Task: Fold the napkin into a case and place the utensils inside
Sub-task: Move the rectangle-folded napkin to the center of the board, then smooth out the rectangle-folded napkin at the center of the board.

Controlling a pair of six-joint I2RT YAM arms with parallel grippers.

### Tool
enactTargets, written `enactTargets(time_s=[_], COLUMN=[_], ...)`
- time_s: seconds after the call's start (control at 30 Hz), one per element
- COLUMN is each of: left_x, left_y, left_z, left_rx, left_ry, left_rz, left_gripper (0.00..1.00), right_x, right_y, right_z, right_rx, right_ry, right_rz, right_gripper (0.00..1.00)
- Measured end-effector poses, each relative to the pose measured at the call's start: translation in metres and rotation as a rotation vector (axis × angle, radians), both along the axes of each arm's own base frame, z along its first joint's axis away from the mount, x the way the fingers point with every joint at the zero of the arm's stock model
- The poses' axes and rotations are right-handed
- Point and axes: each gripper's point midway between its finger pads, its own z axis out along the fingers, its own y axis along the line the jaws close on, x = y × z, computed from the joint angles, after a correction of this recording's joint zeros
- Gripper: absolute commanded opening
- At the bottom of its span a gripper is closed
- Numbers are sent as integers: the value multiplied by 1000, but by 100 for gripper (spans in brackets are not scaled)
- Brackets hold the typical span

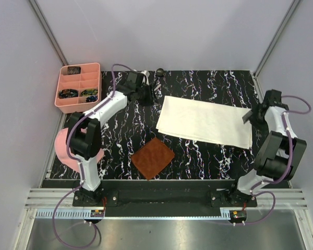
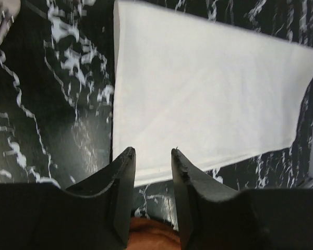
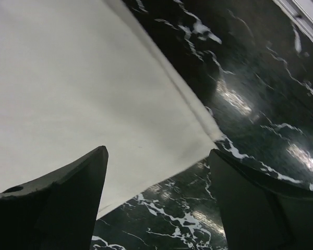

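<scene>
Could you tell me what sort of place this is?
Likely a robotics lab test cell: plain walls enclose a marbled table, with the left arm and right arm bolted at its edge.

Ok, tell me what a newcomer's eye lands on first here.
The cream-white napkin, folded into a long rectangle, stands out against the black marbled table, right of centre. Nearer the arms, to its left, lies a brown square mat, and a pink compartment tray sits at the far left corner.
</scene>
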Motion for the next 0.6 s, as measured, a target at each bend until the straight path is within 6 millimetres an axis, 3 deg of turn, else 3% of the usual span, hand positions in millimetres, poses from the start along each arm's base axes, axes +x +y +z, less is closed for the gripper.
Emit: enactTargets(time_s=[0.07, 0.17, 0.3, 0.47, 0.6], left_x=[-19, -49, -75, -90, -92], left_y=[0, -2, -5, -1, -4], left_z=[-14, -41, -61, -54, -38], left_rx=[28, 71, 102, 107, 89], left_ry=[39, 119, 182, 175, 134], left_rz=[-11, -43, -85, -104, -112], left_gripper=[40, 40, 40, 38, 36], right_x=[-26, -65, -97, -115, -113], right_y=[-10, -9, -13, -22, -24], right_z=[-11, -32, -47, -65, -75], right_rx=[-3, 12, 2, 18, 21], right_ry=[36, 90, 123, 107, 93], right_rz=[-74, -164, -283, -410, -420], right_gripper=[79, 72, 61, 57, 51])
